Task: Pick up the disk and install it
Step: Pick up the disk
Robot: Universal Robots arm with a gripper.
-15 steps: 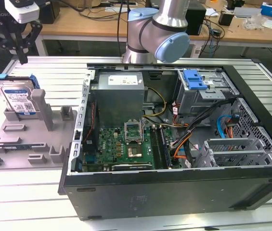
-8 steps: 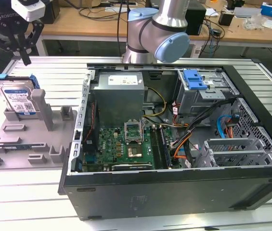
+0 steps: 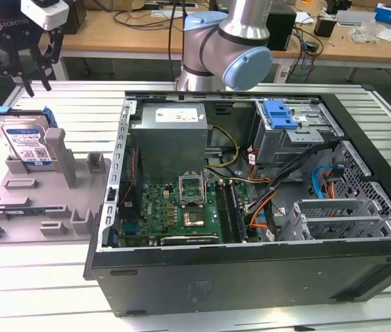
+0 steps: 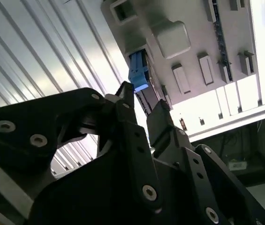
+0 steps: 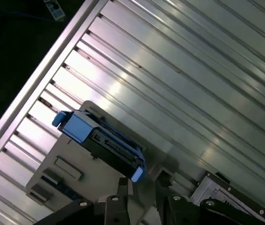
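Barely begun: the disk [image 3: 25, 142] stands untouched in its holder [image 3: 15, 207], the open, empty pincer [image 3: 37, 81] hovering just above.

Robotics lab; cluttered benches [image 3: 112, 34], opened computer case [image 3: 250, 271]

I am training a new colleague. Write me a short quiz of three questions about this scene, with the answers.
1. True or false: the gripper holds the disk.
2. Where is the disk? A) upright in the grey holder B) inside the computer case C) flat on the table
3. Fill in: the plastic bracket around the disk is ____.
Key: 1 false; 2 A; 3 blue.
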